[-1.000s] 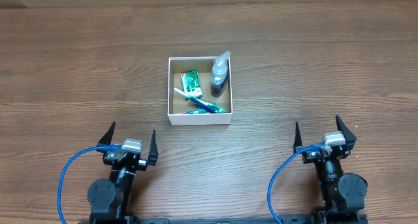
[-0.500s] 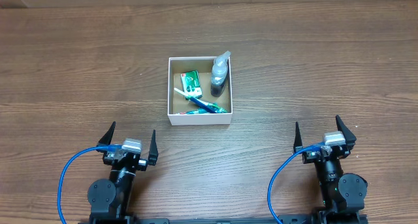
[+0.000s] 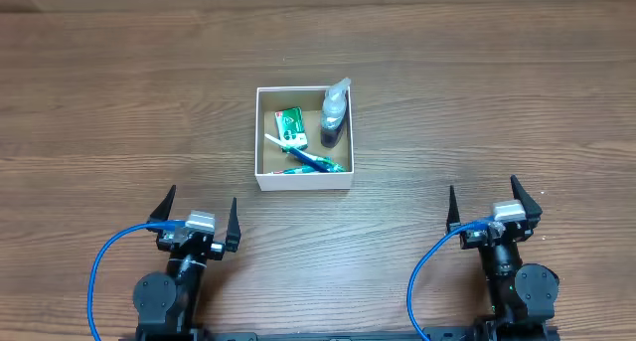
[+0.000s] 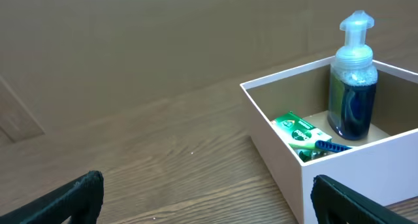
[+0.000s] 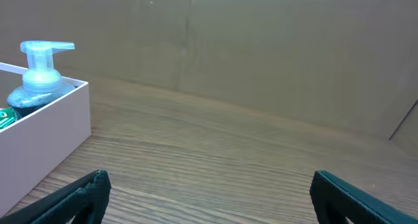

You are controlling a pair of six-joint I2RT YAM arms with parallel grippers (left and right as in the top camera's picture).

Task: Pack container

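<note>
The container point(image 3: 303, 180) is a square white cardboard box with a brown floor, at the table's middle. In it stand a pump bottle point(image 3: 335, 115) of dark liquid, a green packet point(image 3: 290, 125) and a blue toothbrush point(image 3: 303, 157). The left wrist view shows the container point(image 4: 339, 162), the bottle point(image 4: 353, 87) and the packet point(image 4: 297, 130) at the right. The right wrist view shows the container's wall point(image 5: 46, 136) and the bottle point(image 5: 39, 77) at the left. My left gripper point(image 3: 199, 214) and right gripper point(image 3: 494, 204) are open and empty, near the front edge, well apart from the container.
The wooden table point(image 3: 129, 112) spreads around the container. A brown cardboard wall point(image 4: 163, 34) stands behind the table. Blue cables point(image 3: 99, 271) loop beside each arm base.
</note>
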